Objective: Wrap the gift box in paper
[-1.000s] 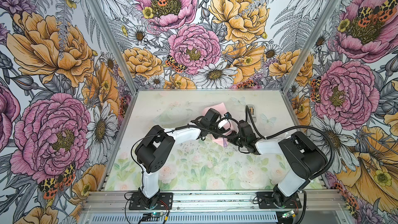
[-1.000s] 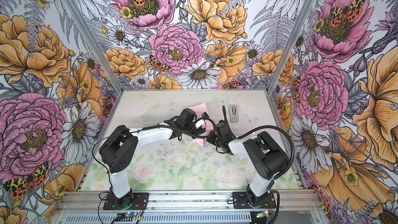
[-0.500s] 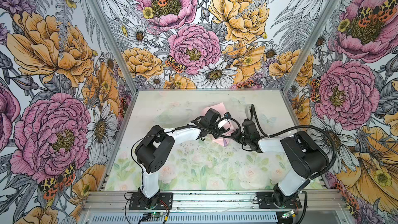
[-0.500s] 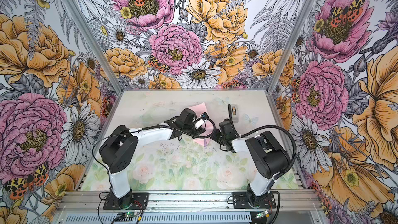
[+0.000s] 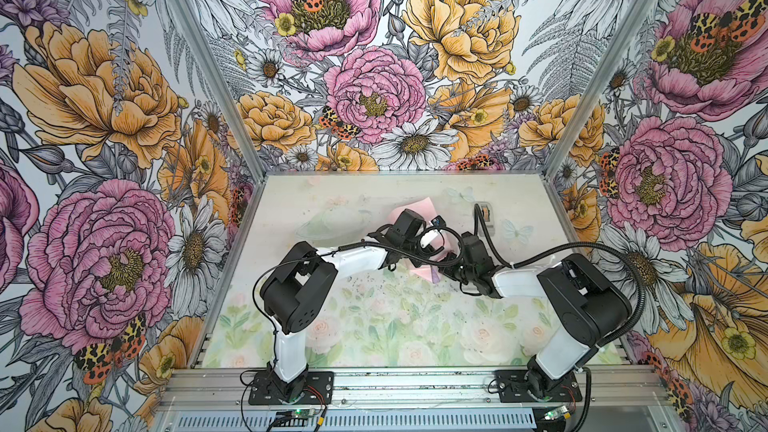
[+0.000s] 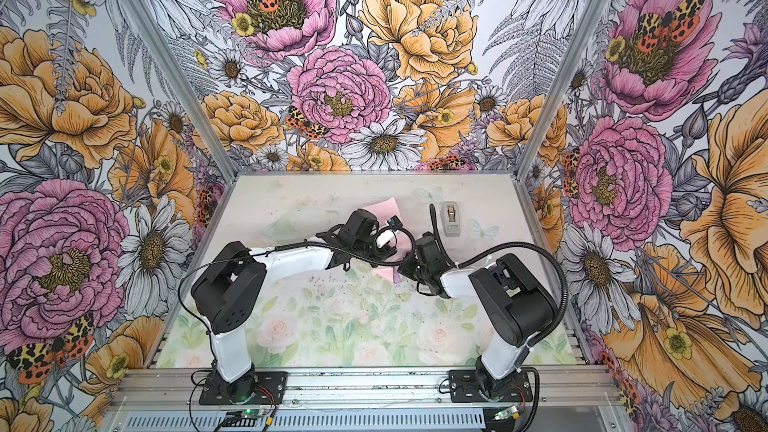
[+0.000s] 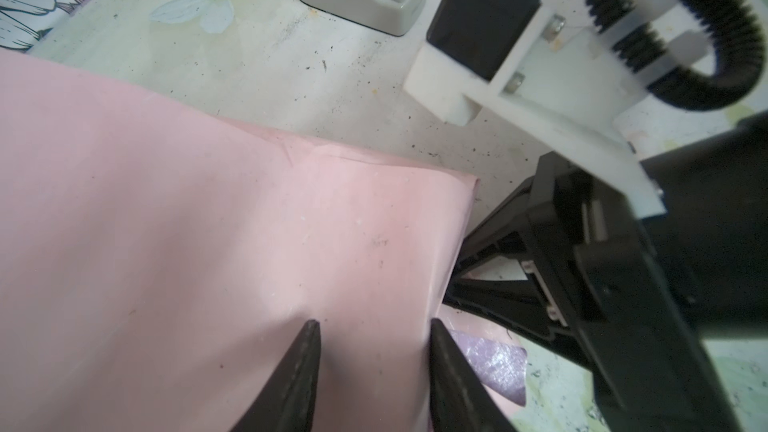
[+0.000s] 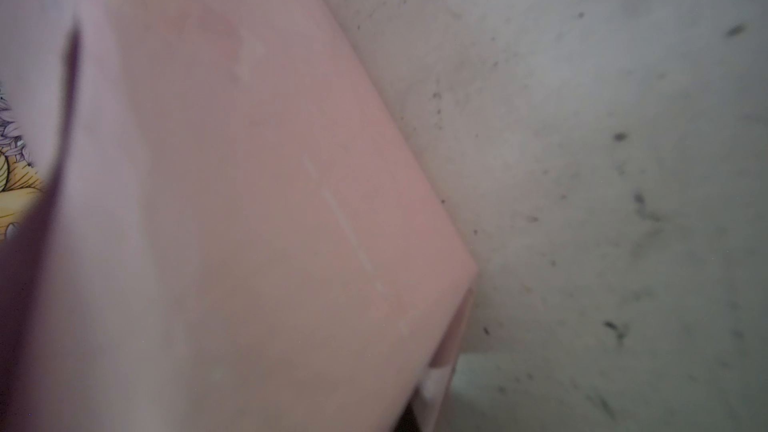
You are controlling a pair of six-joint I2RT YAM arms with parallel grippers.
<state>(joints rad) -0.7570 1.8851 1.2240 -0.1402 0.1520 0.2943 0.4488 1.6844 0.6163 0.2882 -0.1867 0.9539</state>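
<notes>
1. While both arms crowd the middle of the pale floral-printed table (image 7: 291,76), the left gripper (image 7: 376,367) has its black jaws standing apart. Its tips bear down on a large creased sheet of paper (image 7: 166,222), pale pink face up, and grip nothing that I can make out.
2. Beneath those tips the paper humps over something squarish, and a lilac patch shows at its near edge. The small navy gift box is nowhere in sight, so I take it to be under that hump.
3. Just beside the left tips, the right gripper (image 7: 457,280) is clenched tight at the sheet's edge, apparently pinching the paper.
4. Further right, well apart, stands a grey plastic tape dispenser (image 6: 451,218).
5. What worries me:
   - A hard pull from the right against the pinned sheet could tear or crumple it.
   - If the left tips lift, the paper may slide off and the gift box shift unseen.
   - The wrists are so near that one careless swing could knock them together.
</notes>
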